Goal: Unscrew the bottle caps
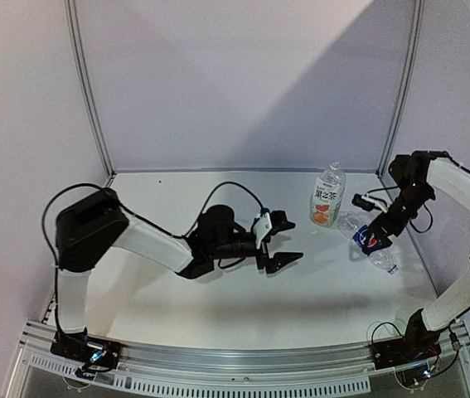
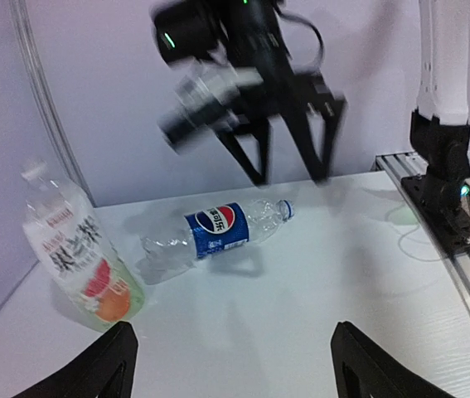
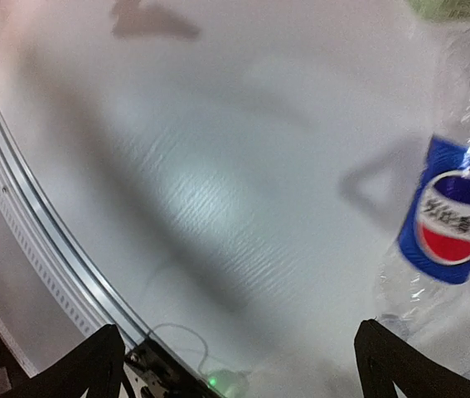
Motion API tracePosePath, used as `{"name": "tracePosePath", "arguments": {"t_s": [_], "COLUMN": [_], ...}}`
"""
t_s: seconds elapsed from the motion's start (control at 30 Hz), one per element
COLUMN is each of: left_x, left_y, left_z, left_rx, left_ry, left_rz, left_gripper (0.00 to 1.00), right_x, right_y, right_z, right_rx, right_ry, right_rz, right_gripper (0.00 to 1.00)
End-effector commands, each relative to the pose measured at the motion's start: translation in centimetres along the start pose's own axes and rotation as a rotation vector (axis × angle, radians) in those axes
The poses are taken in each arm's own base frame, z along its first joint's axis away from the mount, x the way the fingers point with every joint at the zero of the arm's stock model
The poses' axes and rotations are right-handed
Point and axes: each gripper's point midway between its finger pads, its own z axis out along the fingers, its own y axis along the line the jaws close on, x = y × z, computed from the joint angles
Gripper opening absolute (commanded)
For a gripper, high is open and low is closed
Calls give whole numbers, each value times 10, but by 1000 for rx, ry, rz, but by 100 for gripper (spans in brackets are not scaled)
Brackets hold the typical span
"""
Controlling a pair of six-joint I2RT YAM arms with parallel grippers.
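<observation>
Clear plastic makes up both bottles, which sit at the far right of the white surface (image 1: pixel 218 298). The wider bottle (image 1: pixel 327 196), with a green, white and orange label, stands upright with its white cap (image 1: pixel 335 165) screwed on top. Just beside it, nearer the right arm, the slim Pepsi bottle (image 1: pixel 371 245) lies flat on its side. The left wrist view shows a small bluish cap (image 2: pixel 286 207) on its neck, pointing away from the wider bottle (image 2: pixel 81 257), whose white cap (image 2: pixel 34 172) is blurred there. The left claw (image 1: pixel 295 240) is held high over the middle of the surface, well apart from both bottles. It is released, its two fingers spread wide with nothing between them, and its own camera shows the same gap (image 2: pixel 233 327). The right claw (image 1: pixel 375 232) is above the lying Pepsi bottle. From the left wrist it appears as a blurred dark shape (image 2: pixel 291 176) with its fingers pointing down and apart, clear of the bottle (image 2: pixel 218 230). The right wrist view confirms that this claw (image 3: pixel 236 327) is released too: its fingers stand wide, and the blue label (image 3: pixel 454 211) lies off to the right side of the picture, not between them.
</observation>
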Motion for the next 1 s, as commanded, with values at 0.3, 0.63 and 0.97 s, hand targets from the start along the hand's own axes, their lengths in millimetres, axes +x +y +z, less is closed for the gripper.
{"name": "tracePosePath", "arguments": {"t_s": [0.3,0.63,0.97], "left_x": [2,-9,-12], "left_y": [44,58,61], "left_z": [-101,-110,-119], "left_rx": [24,20,4], "left_ry": [497,550,577], "left_rz": [-16,-16,3], "left_gripper": [81,81,81], "right_x": [6,-10,39], "right_y": [-89,-194,-229], "right_z": [-10,-21,47], "right_rx": [213,441,339], "right_ry": [-136,-132,99], "right_rz": [25,175,268], "right_gripper": [98,98,91]}}
